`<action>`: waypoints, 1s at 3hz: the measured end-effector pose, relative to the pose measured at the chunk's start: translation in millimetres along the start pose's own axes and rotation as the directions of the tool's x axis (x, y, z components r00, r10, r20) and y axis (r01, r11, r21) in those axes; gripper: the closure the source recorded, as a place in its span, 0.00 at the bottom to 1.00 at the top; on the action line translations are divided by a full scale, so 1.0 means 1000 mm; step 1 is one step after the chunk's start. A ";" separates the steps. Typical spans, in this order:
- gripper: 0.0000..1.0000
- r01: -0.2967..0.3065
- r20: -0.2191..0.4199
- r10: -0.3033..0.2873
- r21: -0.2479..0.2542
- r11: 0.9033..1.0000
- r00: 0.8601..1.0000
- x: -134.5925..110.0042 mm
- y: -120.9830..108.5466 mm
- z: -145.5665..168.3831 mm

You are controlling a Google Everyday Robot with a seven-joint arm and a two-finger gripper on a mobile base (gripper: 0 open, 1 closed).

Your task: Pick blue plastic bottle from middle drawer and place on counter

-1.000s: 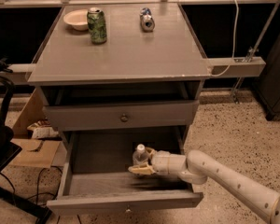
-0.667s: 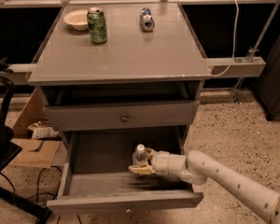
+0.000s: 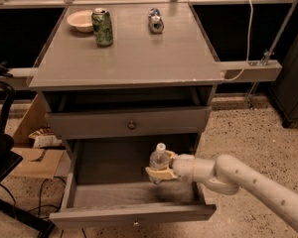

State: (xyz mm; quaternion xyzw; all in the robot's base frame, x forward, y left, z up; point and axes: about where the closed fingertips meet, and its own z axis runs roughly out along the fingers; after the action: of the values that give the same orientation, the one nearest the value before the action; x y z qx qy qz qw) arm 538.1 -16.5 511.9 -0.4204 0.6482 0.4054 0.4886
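The blue plastic bottle (image 3: 159, 157), small and clear with a white cap, stands upright inside the open middle drawer (image 3: 109, 194), towards its right side. My gripper (image 3: 159, 171) reaches in from the right on a pale arm and is shut on the bottle's lower body. The bottle's base is hidden by the fingers (image 3: 154, 173), so I cannot tell whether it rests on the drawer floor. The counter (image 3: 134, 53) is the grey cabinet top above the drawers.
A green soda can (image 3: 102, 28), a pale bowl (image 3: 80, 20) and a small blue-silver can (image 3: 155, 20) sit at the back of the counter. A shut drawer front with a dark knob (image 3: 131, 125) overhangs the open drawer. Cardboard boxes (image 3: 35, 157) lie on the floor at the left.
The gripper and the bottle have shifted slightly up and to the right inside the drawer. Nothing else has moved.
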 end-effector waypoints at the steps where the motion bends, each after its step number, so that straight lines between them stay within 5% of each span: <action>1: 1.00 -0.038 0.014 0.038 0.010 0.999 0.999 -0.087 0.006 -0.053; 2: 1.00 -0.047 -0.001 0.048 0.042 0.998 0.999 -0.188 -0.009 -0.093; 3: 1.00 -0.009 -0.025 0.012 0.121 0.993 1.000 -0.332 -0.047 -0.126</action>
State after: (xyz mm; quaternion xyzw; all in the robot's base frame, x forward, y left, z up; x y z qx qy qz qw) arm 601.6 -100.1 854.9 -0.3918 0.6801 0.3625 0.5026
